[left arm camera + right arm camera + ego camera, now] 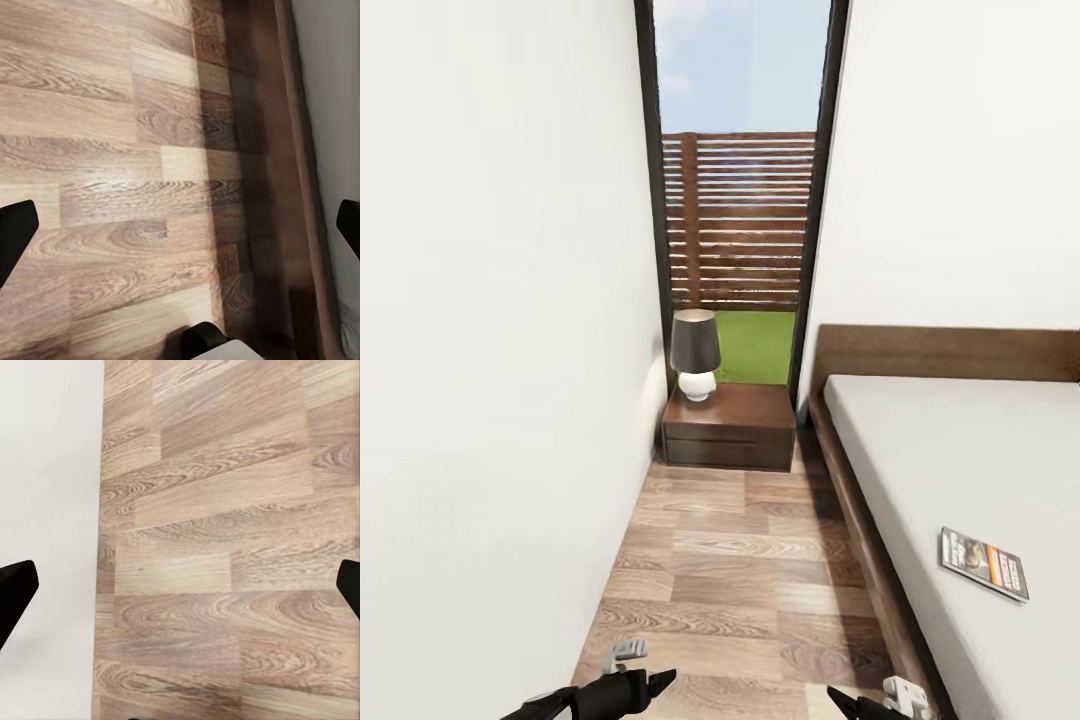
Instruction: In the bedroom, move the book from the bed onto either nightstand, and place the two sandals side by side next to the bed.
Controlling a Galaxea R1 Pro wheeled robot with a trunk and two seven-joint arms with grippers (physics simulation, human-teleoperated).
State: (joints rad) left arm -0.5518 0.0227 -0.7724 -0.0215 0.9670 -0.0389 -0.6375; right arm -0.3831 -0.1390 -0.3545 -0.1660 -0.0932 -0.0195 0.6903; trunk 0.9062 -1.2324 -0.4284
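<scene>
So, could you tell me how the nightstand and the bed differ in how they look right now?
The nightstand is a small cabinet against the far window; the bed is large and runs along the right. The nightstand carries a lamp; the bed carries the book. The nightstand's top is wood; the bed's is an off-white mattress. Both have dark brown wood.

Floor [730, 560] aisle between wall [490, 350], bed [960, 470]

Black arms [605, 695] with grey fittings; black fingers [15, 232].
</scene>
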